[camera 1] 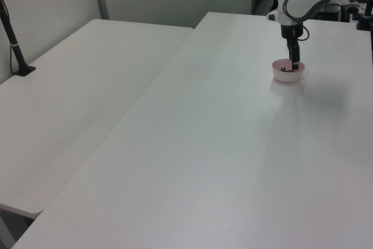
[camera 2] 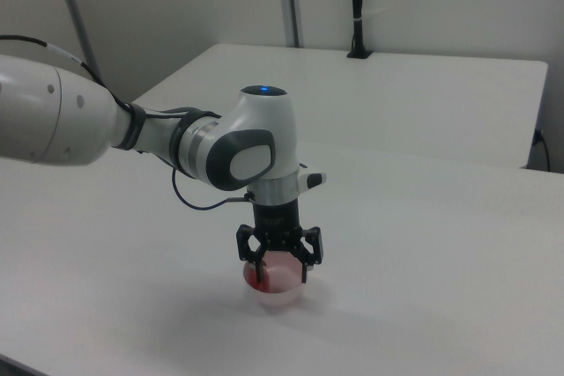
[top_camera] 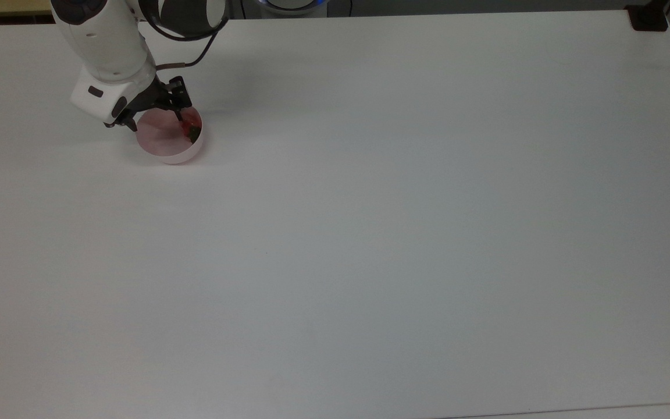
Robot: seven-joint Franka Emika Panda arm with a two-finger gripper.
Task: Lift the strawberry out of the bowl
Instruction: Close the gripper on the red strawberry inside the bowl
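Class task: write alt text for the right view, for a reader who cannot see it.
A white robot arm reaches down so its black end effector dips into a small pink bowl on a white table. A red strawberry peeks out inside the bowl.

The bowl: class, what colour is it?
Pale pink; the bowl shows best in the top view.

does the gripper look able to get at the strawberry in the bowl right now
Probably yes. The gripper is open and already low over the bowl, with one finger beside the strawberry at the top view's right wall. That wall crowds the berry, so closing cleanly may be tight.
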